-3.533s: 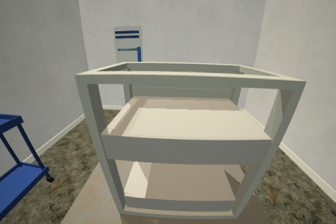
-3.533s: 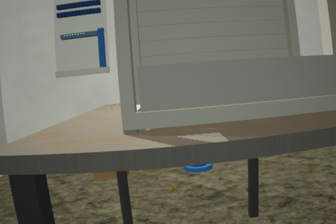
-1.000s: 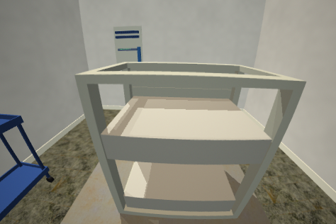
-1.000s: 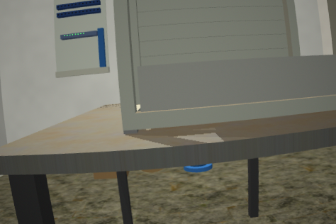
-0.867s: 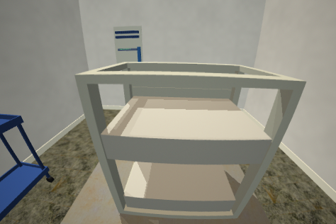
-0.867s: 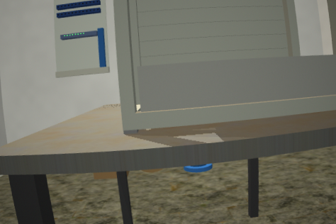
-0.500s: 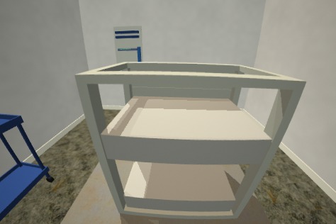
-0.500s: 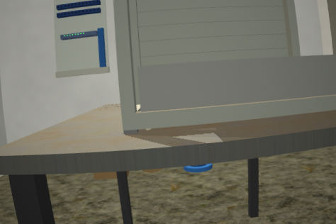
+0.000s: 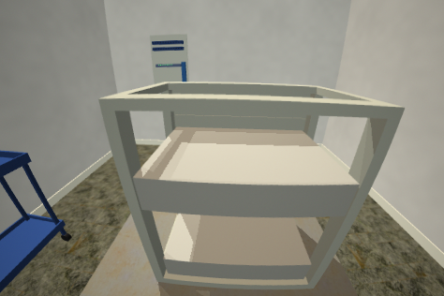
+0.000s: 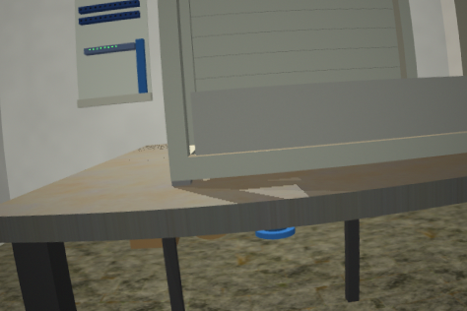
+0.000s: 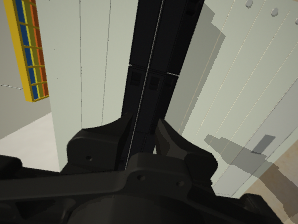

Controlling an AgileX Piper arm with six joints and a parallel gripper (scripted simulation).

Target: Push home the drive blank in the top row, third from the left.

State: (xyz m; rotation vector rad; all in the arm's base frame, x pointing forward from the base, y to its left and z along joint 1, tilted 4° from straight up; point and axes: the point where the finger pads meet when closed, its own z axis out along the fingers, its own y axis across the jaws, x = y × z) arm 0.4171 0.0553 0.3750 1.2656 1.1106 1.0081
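Observation:
The pale rack (image 9: 117,140) (image 10: 169,84) stands on the table (image 10: 123,182). The top and exterior views show it from sides where the drive blanks are hidden. A beige chassis box (image 9: 244,164) sits on its upper level. In the wrist view a dark vertical strip (image 11: 150,50), the chassis front seen at a steep angle, runs between pale panels. I cannot tell single blanks apart on it. My gripper (image 11: 144,122) points at this strip. Its fingers stand partly closed with a gap between the tips and nothing between them. The arm shows in neither the top nor the exterior view.
A blue cart (image 9: 19,239) stands on the floor at the left. A wall panel (image 9: 169,56) (image 10: 113,49) with blue bars hangs behind the rack. A yellow frame with coloured slots (image 11: 30,50) shows at the wrist view's left. A blue disc (image 10: 275,232) lies under the table.

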